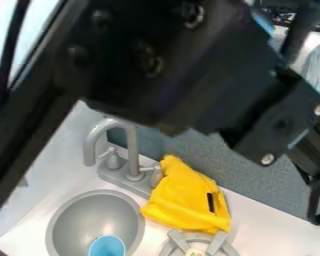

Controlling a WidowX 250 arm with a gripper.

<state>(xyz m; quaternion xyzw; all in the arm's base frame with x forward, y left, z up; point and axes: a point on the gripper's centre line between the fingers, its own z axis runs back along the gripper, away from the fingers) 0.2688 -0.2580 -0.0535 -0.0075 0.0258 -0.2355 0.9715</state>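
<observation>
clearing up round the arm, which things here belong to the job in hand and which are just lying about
Probably in the job:
- black arm
- yellow cloth, bunched beside the faucet, below the arm in view

Seemingly just there:
- grey sink
- light-blue round item in it
- grey faucet
- grey burner by the cloth

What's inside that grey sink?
In the sink there's something round and blue, maybe a cup, at the picture's bottom edge. It covers the bit of sink under it, so I can't tell if anything is hiding there.
</observation>
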